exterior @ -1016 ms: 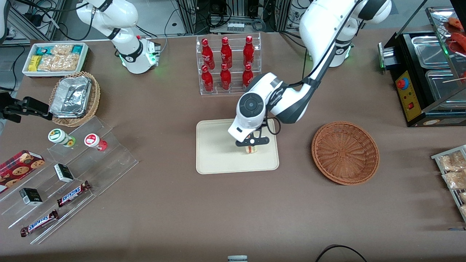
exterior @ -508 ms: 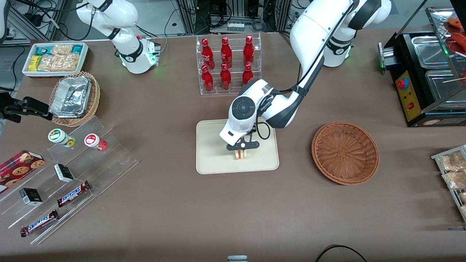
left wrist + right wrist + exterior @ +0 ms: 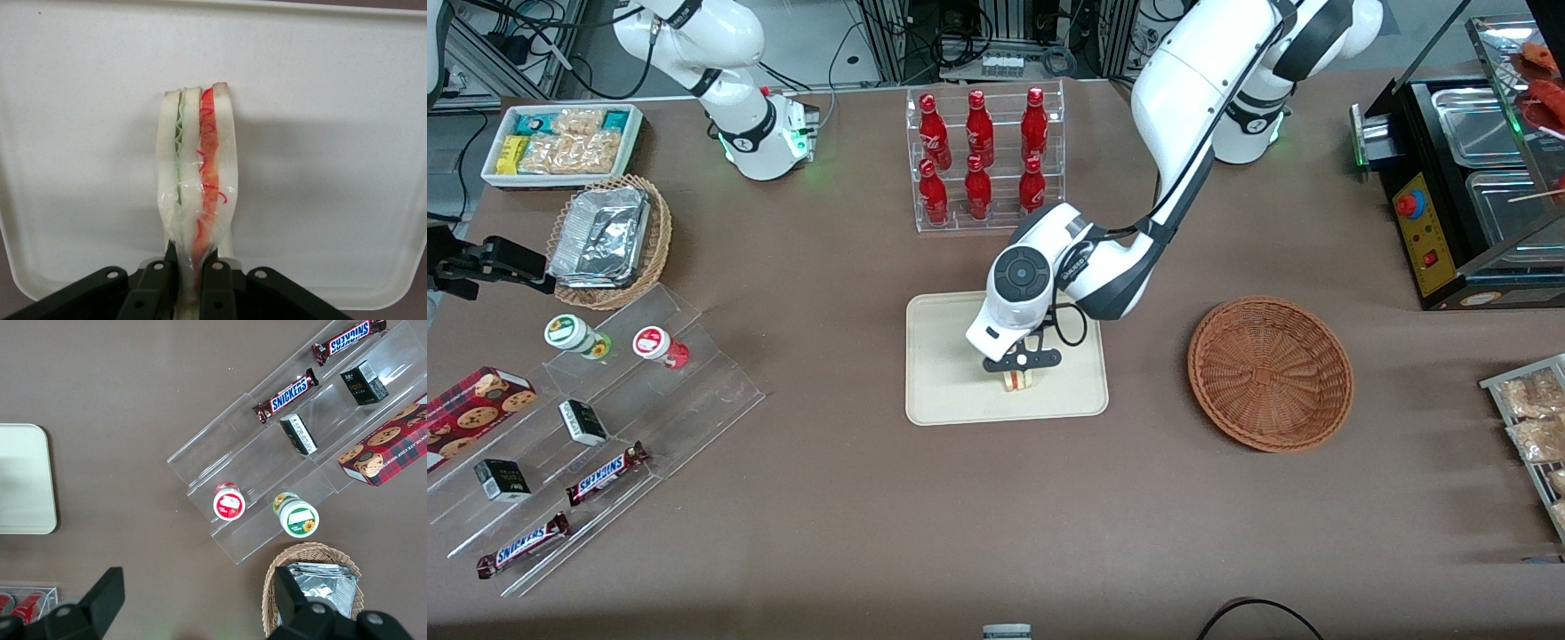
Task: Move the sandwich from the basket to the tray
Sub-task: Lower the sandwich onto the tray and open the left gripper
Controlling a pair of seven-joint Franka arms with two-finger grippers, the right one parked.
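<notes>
Brown surface (image 3: 960,498) — my gripper (image 3: 1020,372) pinches the sandwich (image 3: 197,177) low over the tray (image 3: 943,356); next, release — basket (image 3: 1270,373) sits empty.

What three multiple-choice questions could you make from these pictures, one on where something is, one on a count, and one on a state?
1. Where is the small triangular white-bread sandwich?
A. in the round reddish-brown wicker basket
B. over the flat cream rectangular tray
C. on the bare table

2. How many red bottles stand in the clear rack?
A. four
B. six
C. eight

3. What is the left arm's end effector doing?
A. shut on the sandwich
B. open above the basket
C. shut on nothing

Answers: 1 B, the sandwich shows against the tray while the basket lies empty. 2 B, two rows of three red bottles. 3 A, the end effector pinches the sandwich.
</notes>
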